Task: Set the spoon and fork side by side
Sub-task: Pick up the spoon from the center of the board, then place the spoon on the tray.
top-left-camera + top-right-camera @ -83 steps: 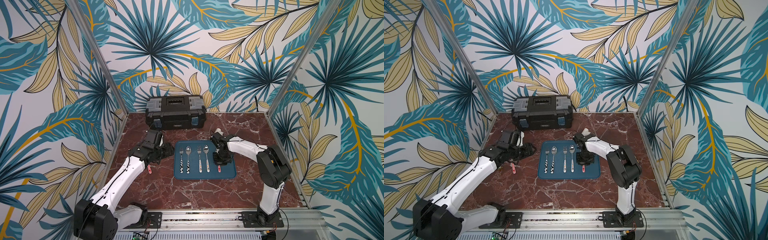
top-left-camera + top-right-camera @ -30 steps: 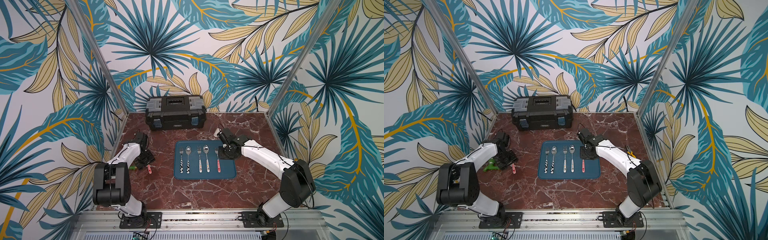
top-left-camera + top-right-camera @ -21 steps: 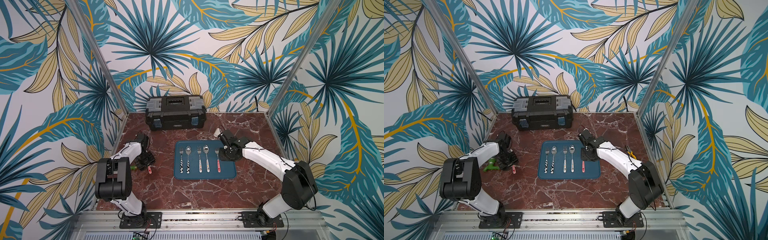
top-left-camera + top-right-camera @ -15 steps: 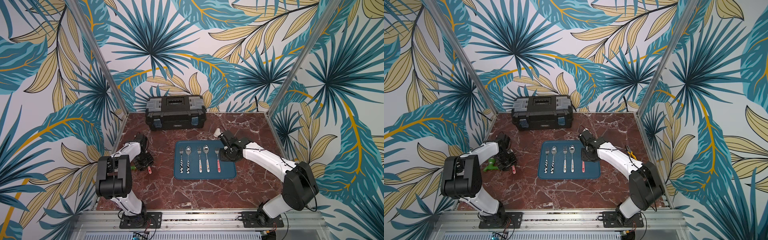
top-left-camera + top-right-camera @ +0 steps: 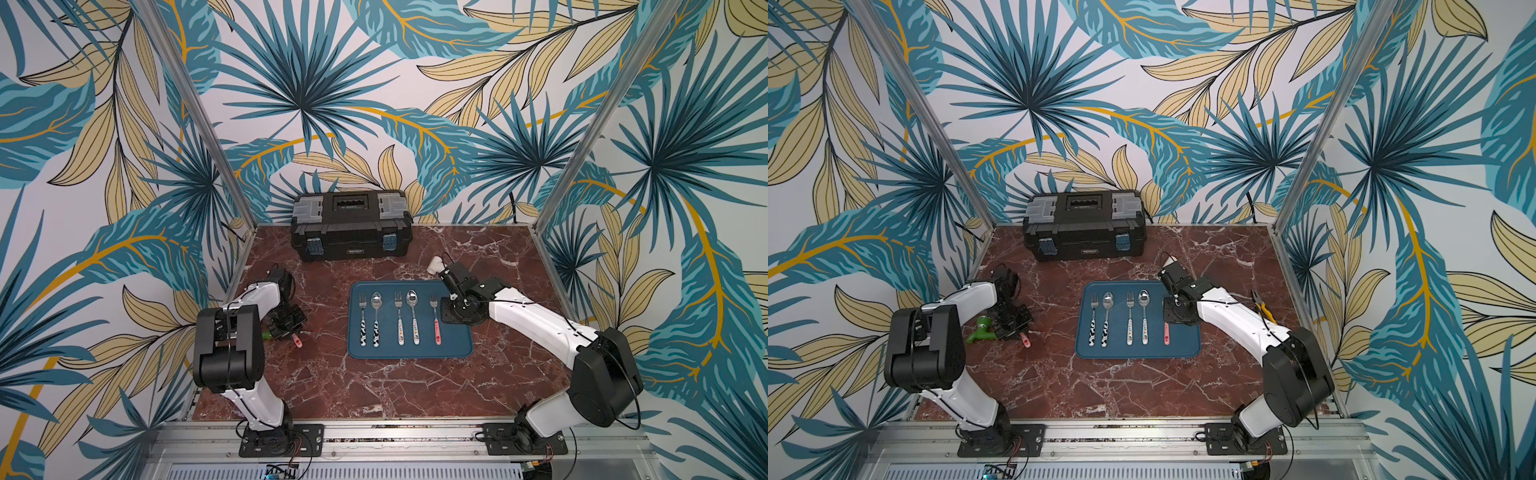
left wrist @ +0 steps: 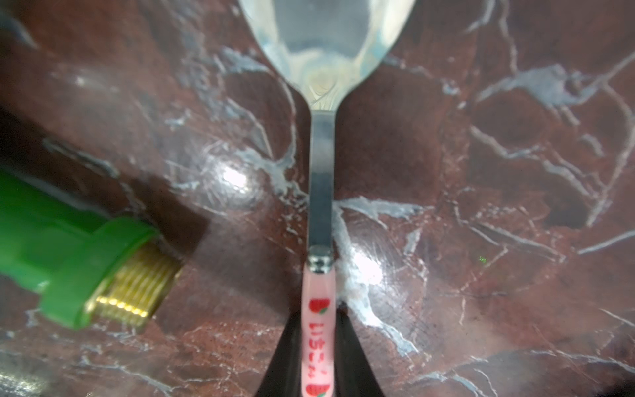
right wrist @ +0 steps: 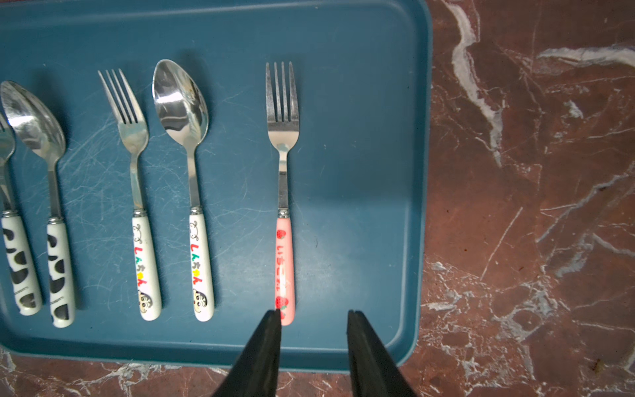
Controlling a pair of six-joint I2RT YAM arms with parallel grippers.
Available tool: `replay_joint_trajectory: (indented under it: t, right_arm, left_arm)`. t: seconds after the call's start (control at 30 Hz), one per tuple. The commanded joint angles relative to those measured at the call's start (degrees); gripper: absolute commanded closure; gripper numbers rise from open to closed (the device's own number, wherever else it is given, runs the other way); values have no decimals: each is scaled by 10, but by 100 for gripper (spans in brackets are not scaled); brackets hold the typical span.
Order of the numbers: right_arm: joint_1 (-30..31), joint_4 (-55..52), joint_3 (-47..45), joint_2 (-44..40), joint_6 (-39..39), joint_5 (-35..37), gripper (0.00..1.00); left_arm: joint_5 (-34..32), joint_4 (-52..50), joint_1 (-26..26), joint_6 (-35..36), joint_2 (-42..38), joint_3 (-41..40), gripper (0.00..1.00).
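A spoon with a pink strawberry handle (image 6: 318,330) lies on the marble left of the blue tray (image 5: 457,349); its handle end shows in both top views (image 5: 297,341) (image 5: 1026,341). My left gripper (image 6: 318,309) is shut on that handle, low over the table (image 5: 289,322). The matching pink-handled fork (image 7: 284,240) lies at the right end of the row on the tray (image 5: 436,322). My right gripper (image 7: 314,312) hovers open beside the fork's handle end, with nothing between its fingers (image 5: 455,309).
A cow-patterned fork and spoon and a cartoon-handled fork (image 7: 139,192) and spoon (image 7: 192,192) fill the tray's left part. A green fitting with brass thread (image 6: 68,257) lies close beside the spoon. A black toolbox (image 5: 351,226) stands at the back. Yellow-handled pliers (image 5: 1262,309) lie right of the tray.
My left gripper's fingers have closed onto the pink spoon's handle. The right arm has stayed almost still beside the fork.
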Motion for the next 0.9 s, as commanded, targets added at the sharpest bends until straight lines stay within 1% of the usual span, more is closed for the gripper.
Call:
replay_joint_trajectory:
  t: [0.0, 0.1, 0.2, 0.3, 0.4, 0.5, 0.57, 0.63, 0.73, 0.87]
  right_arm:
    - [-1, 2, -13, -13, 8, 3, 61]
    - [-1, -1, -12, -15, 7, 11, 61]
    - [-5, -10, -10, -18, 4, 27, 61]
    - [-14, -25, -9, -23, 3, 51, 61]
    - [-41, -43, -9, -30, 4, 71, 61]
    - [-87, -49, -22, -56, 6, 81, 61]
    - [-120, -52, -31, -74, 8, 86, 61]
    - [-150, -55, -41, -94, 8, 91, 61]
    - [-180, -61, -51, -122, 5, 111, 61]
    - [-210, -58, -60, -149, -7, 111, 61]
  left_arm:
    - [21, 29, 5, 8, 14, -9, 94]
    - [12, 24, -3, 1, -23, -8, 98]
    - [-55, -12, -52, 1, -81, 26, 99]
    - [-70, -50, -119, -11, -123, 79, 100]
    - [-55, -72, -215, -44, -124, 142, 100]
    - [-29, -68, -321, -94, -83, 214, 100]
    - [-11, -59, -389, -126, -37, 267, 100]
    - [6, -53, -460, -150, 22, 337, 100]
    - [16, -56, -530, -175, 107, 440, 100]
    - [34, -62, -573, -206, 193, 529, 100]
